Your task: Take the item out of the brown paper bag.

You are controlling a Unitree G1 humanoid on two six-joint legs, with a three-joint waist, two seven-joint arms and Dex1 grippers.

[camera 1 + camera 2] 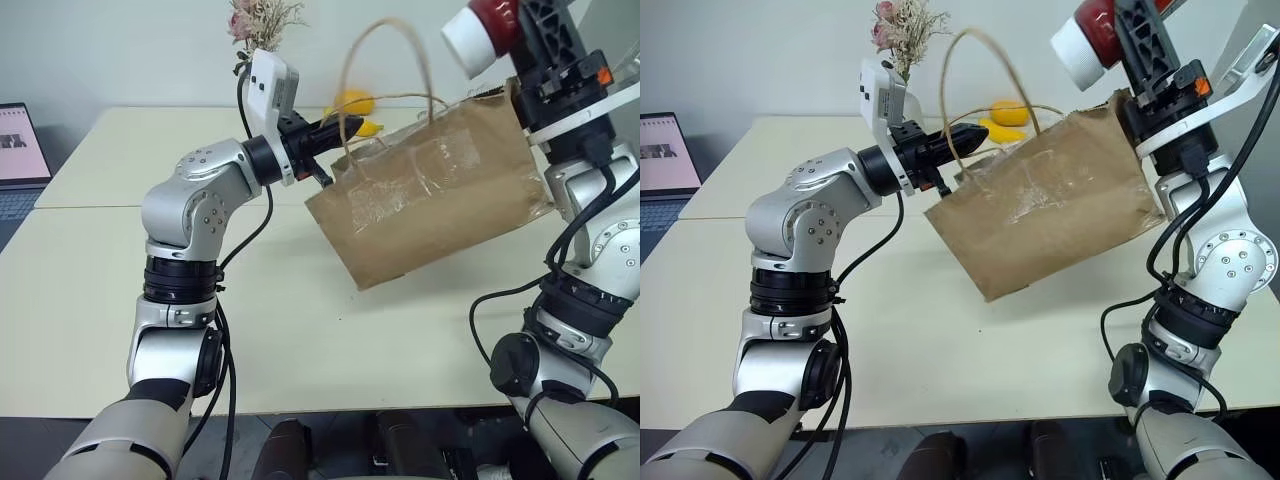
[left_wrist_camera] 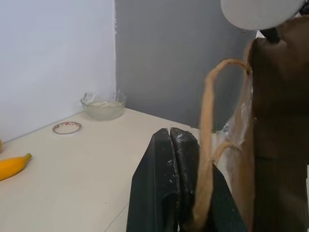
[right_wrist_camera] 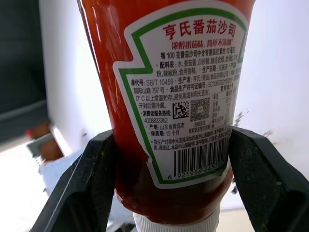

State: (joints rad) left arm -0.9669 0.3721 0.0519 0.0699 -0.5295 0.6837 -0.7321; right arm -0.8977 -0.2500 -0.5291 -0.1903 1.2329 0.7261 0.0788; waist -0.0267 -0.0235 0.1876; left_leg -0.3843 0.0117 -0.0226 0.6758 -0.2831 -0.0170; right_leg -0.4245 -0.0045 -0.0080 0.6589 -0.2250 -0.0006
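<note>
We see the left gripper (image 1: 335,130) reaching level toward three o'clock, fingers pressed together on a handle of the brown paper bag (image 1: 440,190), which hangs tilted above the table (image 1: 90,300). The right gripper (image 3: 169,159), raised at one o'clock, clamps the ketchup bottle (image 3: 164,87), white cap pointing toward eight o'clock; its body is cut off.

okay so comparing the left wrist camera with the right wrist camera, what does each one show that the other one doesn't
Left wrist view: the left gripper, shut on a handle of the brown paper bag, with a glass bowl, a small ring and a banana on the table. Right wrist view: the right gripper clamped on the red bottle, its label printed in Chinese with a barcode. Shared: the bottle's white cap and a pale wall.
</note>
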